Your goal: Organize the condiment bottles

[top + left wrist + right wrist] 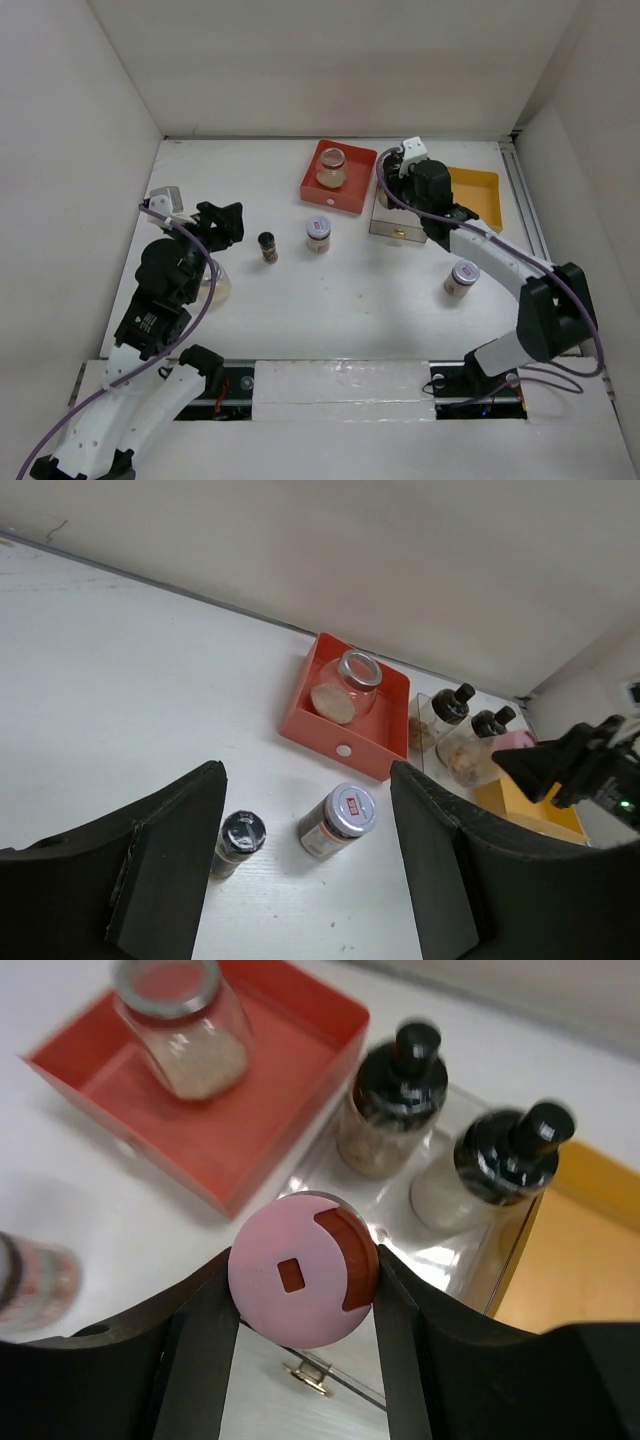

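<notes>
- Pink on top, with a reddish flap, a small shaker (300, 1282) is clamped between the two fingers of the right gripper (306, 1258). From the wrist view it sits over the near end of the clear tray (452, 1256).
- Two black-capped bottles, one (392, 1100) with tan contents and one (497, 1165) with paler contents, stand side by side at the far end of that clear tray.
- The red tray (352, 200) lies just left of the clear one, toward the back of the table (350, 310). It holds a squat glass jar (331, 167) with a silvery rim and a pale filling.
- The yellow tray (482, 195) lies on the other side of the clear tray, close against it. The right arm covers part of its left side in the top view.
- On the bare table in front of the red tray stands a small black-capped shaker (268, 246). A silvery-capped jar (318, 233) with a red mark on its lid stands near it to the right, the two not touching.
- Another silvery-capped jar (462, 277) stands well apart from those, on the right half of the table, just beside the right forearm.
- The left gripper (305, 780) has its fingers spread wide with nothing between them. It hangs above the table left of the black-capped shaker, pointed toward the trays.
</notes>
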`<control>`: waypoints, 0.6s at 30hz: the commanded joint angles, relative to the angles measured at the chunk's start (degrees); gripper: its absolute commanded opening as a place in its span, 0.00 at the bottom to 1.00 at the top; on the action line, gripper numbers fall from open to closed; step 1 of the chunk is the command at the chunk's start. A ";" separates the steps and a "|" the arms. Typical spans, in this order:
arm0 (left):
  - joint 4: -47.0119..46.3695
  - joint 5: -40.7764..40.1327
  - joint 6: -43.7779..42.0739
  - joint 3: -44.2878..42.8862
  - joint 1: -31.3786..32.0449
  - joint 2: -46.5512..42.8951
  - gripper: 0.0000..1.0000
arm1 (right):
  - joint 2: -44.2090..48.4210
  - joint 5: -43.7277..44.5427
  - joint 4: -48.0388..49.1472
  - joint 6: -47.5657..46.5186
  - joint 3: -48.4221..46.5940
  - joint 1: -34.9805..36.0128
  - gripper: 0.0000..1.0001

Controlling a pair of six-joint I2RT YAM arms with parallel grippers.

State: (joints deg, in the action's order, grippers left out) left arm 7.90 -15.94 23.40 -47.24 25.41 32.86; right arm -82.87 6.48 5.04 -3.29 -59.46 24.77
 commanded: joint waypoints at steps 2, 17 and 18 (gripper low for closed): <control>-2.72 0.83 -0.63 -0.13 -0.01 0.01 0.62 | -4.57 1.61 1.11 2.06 -3.20 -2.01 0.44; -2.72 0.83 -1.16 -0.13 -0.01 0.54 0.62 | -17.05 -2.26 0.32 3.20 -6.54 -3.15 0.45; -2.72 0.83 -1.16 -0.13 -0.01 0.54 0.62 | -17.58 -2.26 0.32 3.20 -7.07 -3.68 0.45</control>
State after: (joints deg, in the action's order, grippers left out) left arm 7.90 -15.42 23.24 -47.24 25.41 33.26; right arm -99.44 5.43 3.55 -0.78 -63.11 21.93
